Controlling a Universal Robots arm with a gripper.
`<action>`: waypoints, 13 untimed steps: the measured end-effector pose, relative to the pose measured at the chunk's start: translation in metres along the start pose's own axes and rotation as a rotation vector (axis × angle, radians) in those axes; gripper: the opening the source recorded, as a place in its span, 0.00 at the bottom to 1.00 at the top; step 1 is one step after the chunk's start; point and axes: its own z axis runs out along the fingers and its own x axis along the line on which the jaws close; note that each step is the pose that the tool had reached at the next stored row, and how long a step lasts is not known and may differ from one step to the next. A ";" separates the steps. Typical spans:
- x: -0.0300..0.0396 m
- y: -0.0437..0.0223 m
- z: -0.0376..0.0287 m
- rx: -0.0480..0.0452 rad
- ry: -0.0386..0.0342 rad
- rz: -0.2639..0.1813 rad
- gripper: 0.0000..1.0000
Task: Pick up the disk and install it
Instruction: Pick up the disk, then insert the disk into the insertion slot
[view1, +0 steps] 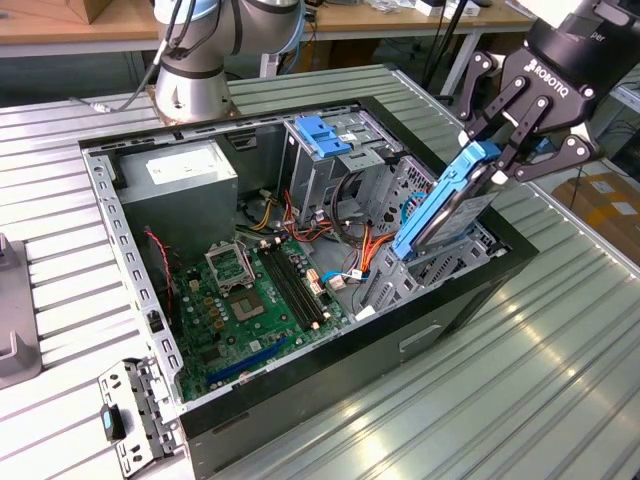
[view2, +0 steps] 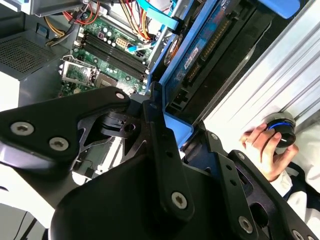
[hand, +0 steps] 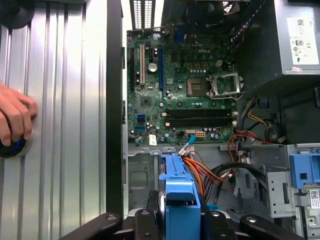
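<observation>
The disk (view1: 450, 208), clamped in the jaws, tilts steeply into the computer case (view1: 330, 385).

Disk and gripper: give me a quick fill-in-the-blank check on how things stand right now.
1. The gripper is ____ on the disk.
2. The disk's plastic frame is ____.
3. The disk hangs ____, not flat, over the drive cage in the case.
4. In the first wrist view a hand rests on the table, ____ the case.

Missing words: shut; blue; tilted; outside.
</observation>
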 end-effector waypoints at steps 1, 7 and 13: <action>0.0000 -0.0001 0.0006 0.0000 0.0002 0.000 0.37; 0.0003 -0.0004 0.0029 0.0000 -0.0003 0.000 0.37; 0.0008 -0.0013 0.0090 0.0000 -0.0004 0.000 0.37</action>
